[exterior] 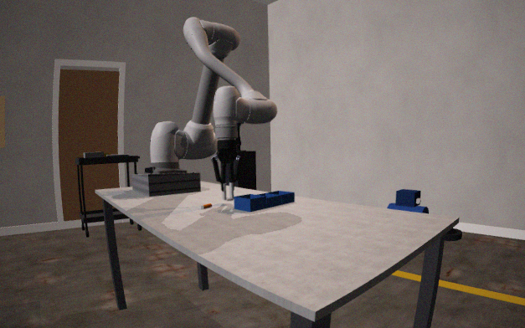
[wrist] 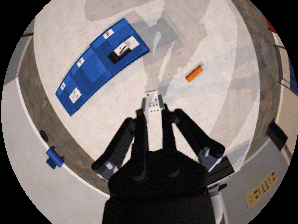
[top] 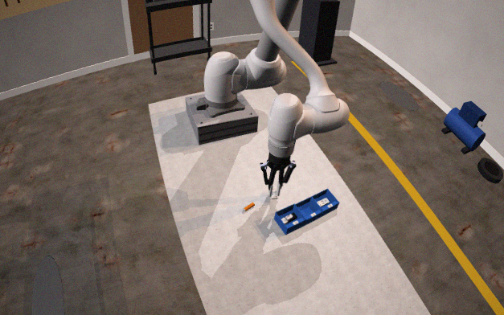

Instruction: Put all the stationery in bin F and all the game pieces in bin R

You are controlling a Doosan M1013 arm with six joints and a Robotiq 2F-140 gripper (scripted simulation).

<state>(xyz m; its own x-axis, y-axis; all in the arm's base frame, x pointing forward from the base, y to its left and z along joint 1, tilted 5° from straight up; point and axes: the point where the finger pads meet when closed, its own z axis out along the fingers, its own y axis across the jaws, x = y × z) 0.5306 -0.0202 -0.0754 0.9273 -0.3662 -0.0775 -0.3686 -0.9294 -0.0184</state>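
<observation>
My gripper [top: 275, 187] [exterior: 228, 190] [wrist: 153, 101] points down and is shut on a white dotted tile, like a domino [top: 274, 194] [wrist: 153, 104], held above the table beside the bin row. A blue three-compartment bin row [top: 309, 220] [exterior: 250, 204] [wrist: 95, 62] stands on the table. Its small labels are hard to read. The end compartment nearer my gripper holds a black-and-white thing [top: 288, 218] [wrist: 121, 49] and white pieces. The far end compartment holds a white dotted tile [top: 323, 202] [wrist: 75, 95]. The middle compartment shows nothing inside. An orange stick-like thing [top: 249, 206] [exterior: 207, 206] [wrist: 194, 73] lies on the table.
The arm's grey base block [top: 227, 129] [exterior: 174, 184] stands at the back of the table [top: 358, 273] [exterior: 306, 268]. The orange thing lies on the opposite side of my gripper from the bin row. A black shelf rack [top: 181, 49] [exterior: 109, 160] stands behind the table.
</observation>
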